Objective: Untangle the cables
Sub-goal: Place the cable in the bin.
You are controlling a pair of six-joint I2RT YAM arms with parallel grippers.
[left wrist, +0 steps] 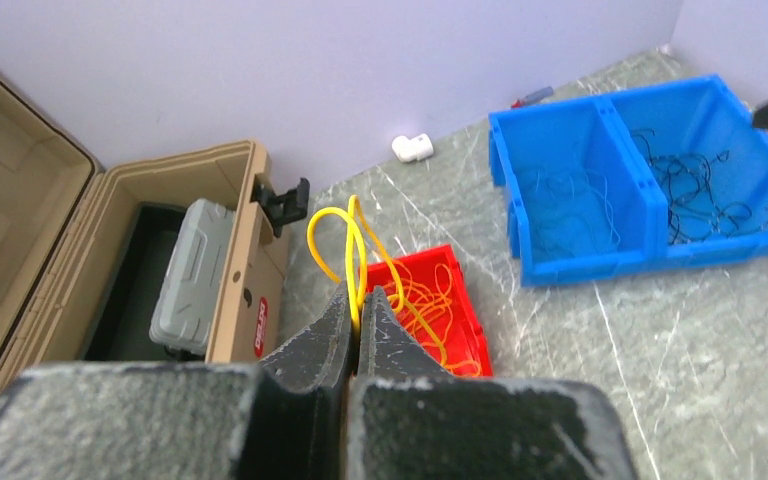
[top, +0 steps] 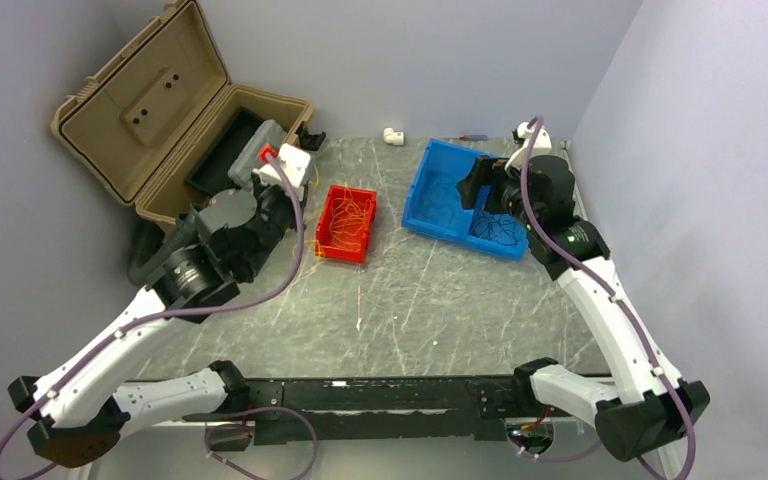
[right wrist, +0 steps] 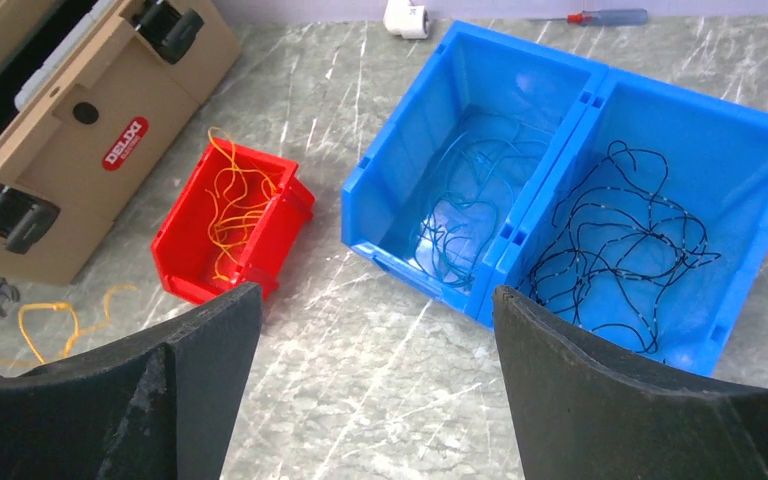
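Left pincer (left wrist: pixel 358 302), yellow cable loop (left wrist: pixel 355 265) forward

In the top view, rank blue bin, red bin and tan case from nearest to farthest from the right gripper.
1. Blue bin, right side, overlapped by the right gripper.
2. Red bin, mid-table, further left.
3. Tan case, far left corner.

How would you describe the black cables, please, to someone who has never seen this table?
Look at the blue double bin at the far right of the table. The black cables lie in its right-hand compartment; the neighbouring compartment holds blue cables.
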